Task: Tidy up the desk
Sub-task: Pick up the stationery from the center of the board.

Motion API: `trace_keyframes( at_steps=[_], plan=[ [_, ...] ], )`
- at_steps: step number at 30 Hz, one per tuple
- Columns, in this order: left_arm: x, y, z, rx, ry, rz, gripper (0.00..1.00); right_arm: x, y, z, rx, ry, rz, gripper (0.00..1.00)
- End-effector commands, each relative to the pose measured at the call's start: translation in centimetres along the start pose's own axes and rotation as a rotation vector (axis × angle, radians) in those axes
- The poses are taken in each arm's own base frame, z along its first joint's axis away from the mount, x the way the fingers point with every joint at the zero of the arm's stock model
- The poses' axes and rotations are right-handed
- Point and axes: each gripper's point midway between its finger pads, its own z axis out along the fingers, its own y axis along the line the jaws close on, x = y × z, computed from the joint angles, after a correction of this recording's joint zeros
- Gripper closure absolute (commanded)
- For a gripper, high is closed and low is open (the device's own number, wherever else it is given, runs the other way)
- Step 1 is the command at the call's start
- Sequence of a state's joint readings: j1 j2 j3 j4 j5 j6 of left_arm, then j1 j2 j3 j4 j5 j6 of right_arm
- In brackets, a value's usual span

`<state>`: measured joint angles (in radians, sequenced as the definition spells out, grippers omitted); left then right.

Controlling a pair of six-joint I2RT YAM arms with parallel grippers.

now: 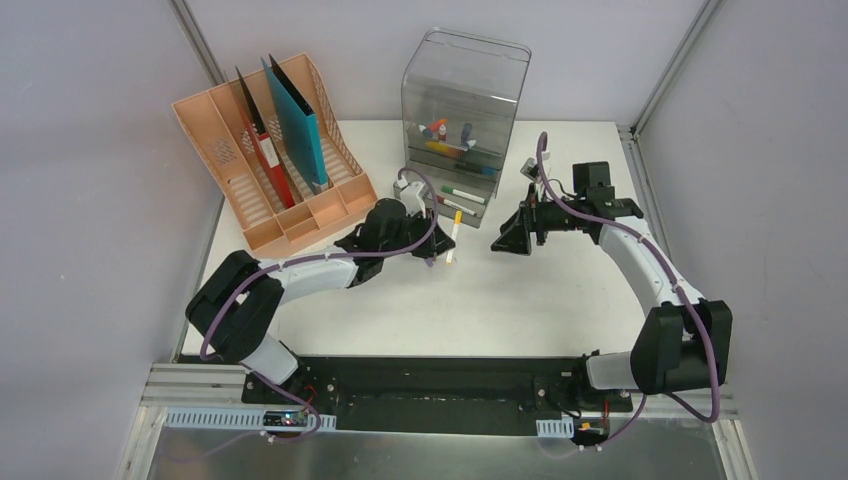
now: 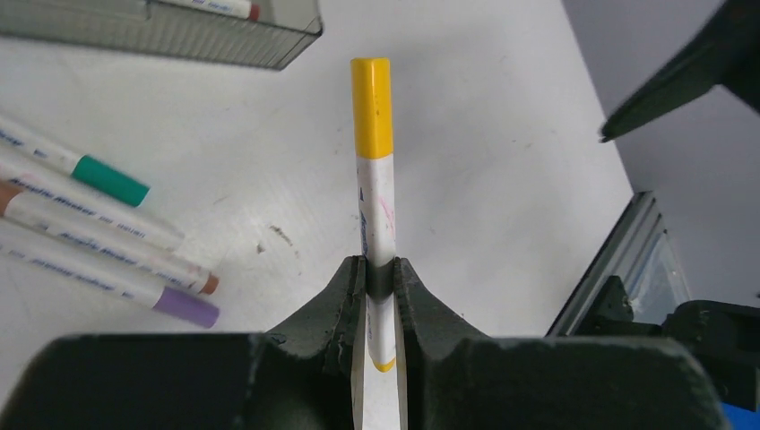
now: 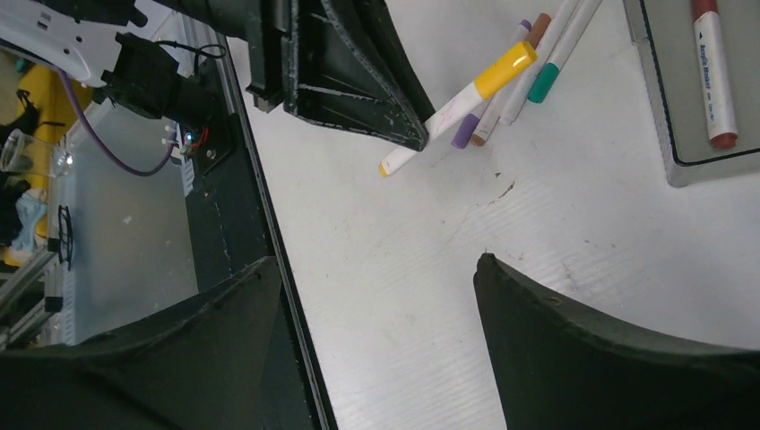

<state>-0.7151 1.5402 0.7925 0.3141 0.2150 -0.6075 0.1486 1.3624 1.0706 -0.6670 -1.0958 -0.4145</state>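
Bench (image 1: 540, 300): white top, lies under both arms. L claw (image 2: 381, 270) clamped mid-barrel on yellow-cap marker (image 2: 373, 161), prob. to stow it in grey drawer box (image 1: 465, 100). R claw (image 3: 376, 264) wide, empty, hovering nearby.

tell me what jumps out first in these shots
The left end effector pinching a yellow-capped marker near the middle of the desk draws the eye first. Behind it, a peach file rack holding folders stands at the far left, a clear grey drawer box to its right, with loose markers lying at the box's foot.
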Motion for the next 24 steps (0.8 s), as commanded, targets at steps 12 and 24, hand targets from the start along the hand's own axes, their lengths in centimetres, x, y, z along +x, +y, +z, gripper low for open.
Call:
trace_keyframes(
  at_steps=[12,24],
  plan=[
    [-4.2,-7.9,-1.2,0.291,-0.237,0.09,1.0,-4.8,-1.3,1.8,-0.013,-0.234,0.271,0.19],
    [-3.9,-9.1,-1.0,0.3,-0.27,0.058,1.0,-4.4,-1.4,3.5,-0.047,-0.232,0.347,0.33]
  ],
)
